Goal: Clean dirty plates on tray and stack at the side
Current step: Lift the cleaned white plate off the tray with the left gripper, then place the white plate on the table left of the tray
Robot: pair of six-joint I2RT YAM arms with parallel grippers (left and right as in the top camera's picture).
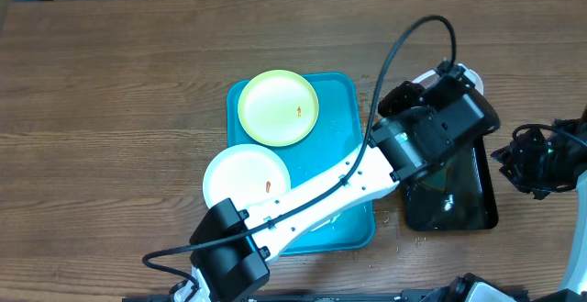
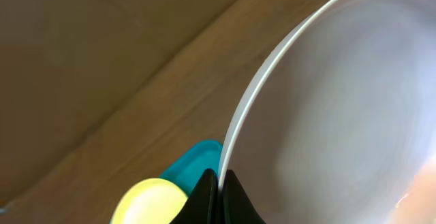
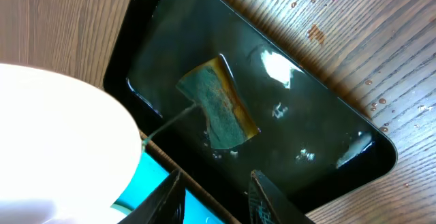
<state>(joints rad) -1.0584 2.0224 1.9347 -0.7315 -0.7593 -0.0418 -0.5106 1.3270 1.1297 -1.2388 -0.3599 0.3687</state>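
1. Grips one white plate (image 2: pixel 340 101) by its rim in closed left fingers (image 2: pixel 203 200), at the tray's (image 1: pixel 341 95) right side.
2. Hangs right fingers (image 3: pixel 262 197) spread and empty right of the tray, over a black tray (image 3: pixel 170 40) holding a sponge (image 3: pixel 218 108).
3. Shows yellow-green plate (image 1: pixel 278 107) on the tray's far end, second white plate (image 1: pixel 240 175) across its left rim.

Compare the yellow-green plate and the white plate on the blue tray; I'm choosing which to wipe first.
The yellow-green plate is tinted; the white plate is plain white. The yellow-green plate lies at the tray's far end, fully in view; the white plate lies nearer, overhanging the tray's left rim, partly hidden under an arm. Both are round, shallow, flat, each with one small orange-red smear.
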